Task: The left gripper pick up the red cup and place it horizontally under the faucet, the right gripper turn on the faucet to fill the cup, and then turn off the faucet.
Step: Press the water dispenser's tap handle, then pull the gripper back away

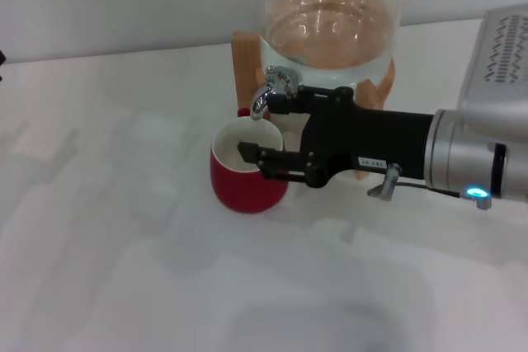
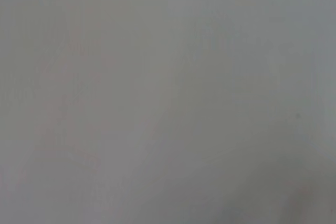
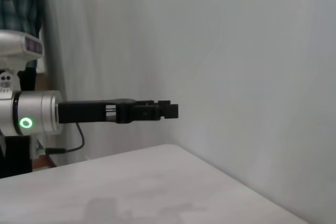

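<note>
While the cup (image 1: 246, 180) stands upright on the bench (image 1: 124, 269) just under the faucet (image 1: 275, 88), I see my right claw (image 1: 257, 129) spread open, one finger at the tap, the other over the cup's rim. The left claw shows off in the right wrist view (image 3: 173, 110); it is open.

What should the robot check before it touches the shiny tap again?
1. Squat dark-red ceramic cup upright below the small chrome lever faucet: ok.
2. Black blocky right gripper at the faucet, fingers apart: ok.
3. Glass water jar holds water: ok.
4. Lower finger clear of the cup's rim: cannot tell.
5. Cup full: cannot tell.
6. Left gripper out of the way: ok.
</note>
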Tool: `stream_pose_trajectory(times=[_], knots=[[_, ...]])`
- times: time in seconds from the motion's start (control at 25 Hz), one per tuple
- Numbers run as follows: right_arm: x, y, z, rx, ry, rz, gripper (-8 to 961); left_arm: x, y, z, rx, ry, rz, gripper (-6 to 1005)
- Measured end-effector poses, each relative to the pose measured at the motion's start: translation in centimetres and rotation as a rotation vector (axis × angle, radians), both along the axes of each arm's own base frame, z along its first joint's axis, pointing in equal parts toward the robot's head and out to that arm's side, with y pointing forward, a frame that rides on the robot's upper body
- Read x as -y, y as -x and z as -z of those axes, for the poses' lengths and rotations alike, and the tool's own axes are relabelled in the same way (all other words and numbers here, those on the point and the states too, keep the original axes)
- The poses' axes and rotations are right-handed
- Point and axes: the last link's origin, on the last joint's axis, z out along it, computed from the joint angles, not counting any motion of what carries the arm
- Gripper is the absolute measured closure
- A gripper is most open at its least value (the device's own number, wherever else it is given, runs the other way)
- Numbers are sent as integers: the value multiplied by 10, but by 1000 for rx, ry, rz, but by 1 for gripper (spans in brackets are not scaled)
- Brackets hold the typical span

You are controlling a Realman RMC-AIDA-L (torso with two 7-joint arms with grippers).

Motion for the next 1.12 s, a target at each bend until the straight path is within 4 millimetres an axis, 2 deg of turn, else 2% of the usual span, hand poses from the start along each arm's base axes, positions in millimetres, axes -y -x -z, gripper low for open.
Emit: stream_pose_trajectory(times=[0.32, 1.12], knots=[[-8, -5, 9, 8, -24, 39, 231, 1, 0, 0, 1, 0, 1, 120], [-10, -10, 3, 8, -50, 58, 231, 2, 0, 3, -3, 12, 2, 120]])
